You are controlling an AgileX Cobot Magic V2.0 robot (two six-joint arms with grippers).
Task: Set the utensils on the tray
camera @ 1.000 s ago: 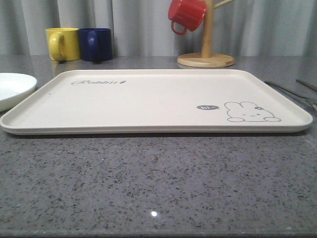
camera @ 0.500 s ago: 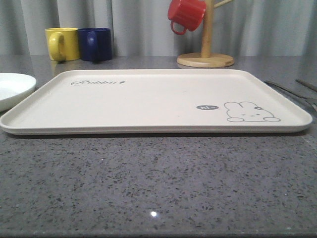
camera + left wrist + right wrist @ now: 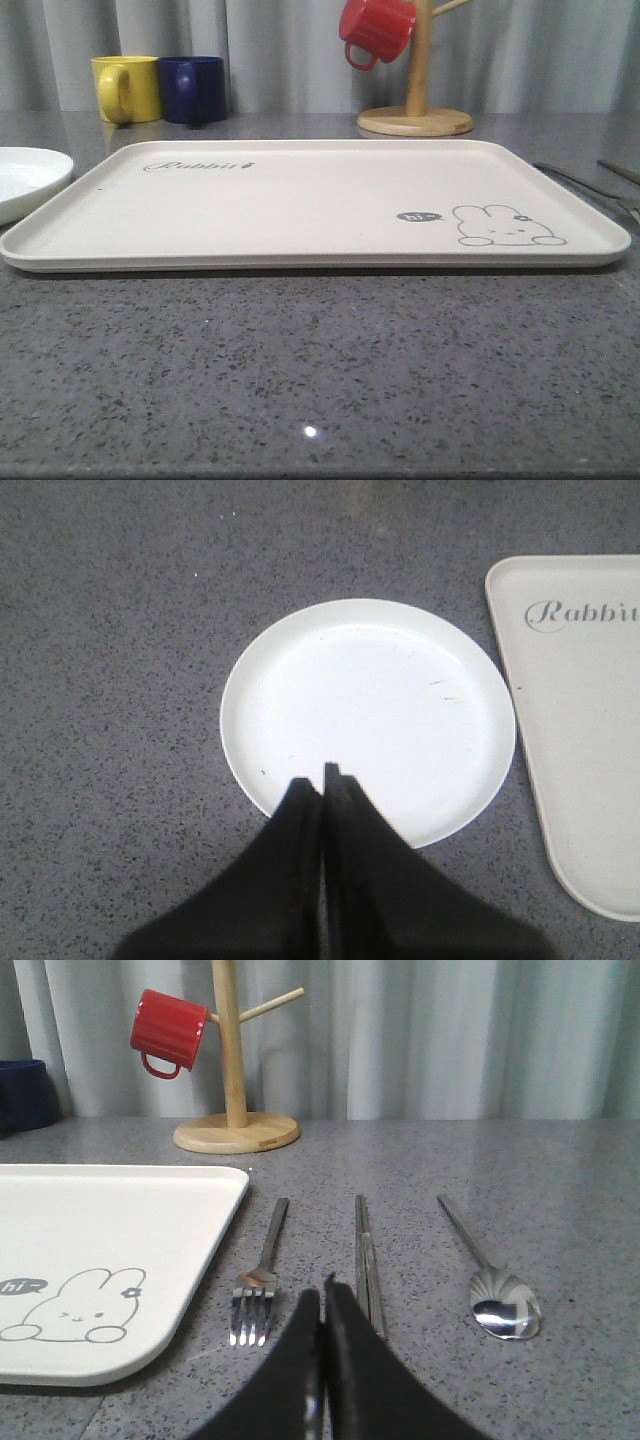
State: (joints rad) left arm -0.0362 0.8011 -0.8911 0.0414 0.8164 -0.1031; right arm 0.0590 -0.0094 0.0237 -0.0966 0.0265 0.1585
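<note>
The cream tray (image 3: 300, 200) with a bunny drawing and "Rabbit" script lies bare in the middle of the grey table. To its right lie the utensils side by side: a fork (image 3: 260, 1278), a knife and a spoon (image 3: 492, 1278); thin ends of them show at the front view's right edge (image 3: 590, 185). My right gripper (image 3: 322, 1300) is shut and empty, low over the table between fork and knife. My left gripper (image 3: 322, 777) is shut and empty above the near rim of a round white plate (image 3: 368, 700).
The white plate (image 3: 25, 180) sits left of the tray. A yellow mug (image 3: 127, 88) and a dark blue mug (image 3: 193, 89) stand at the back left. A wooden mug tree (image 3: 416, 110) with a red mug (image 3: 375, 30) stands at the back right.
</note>
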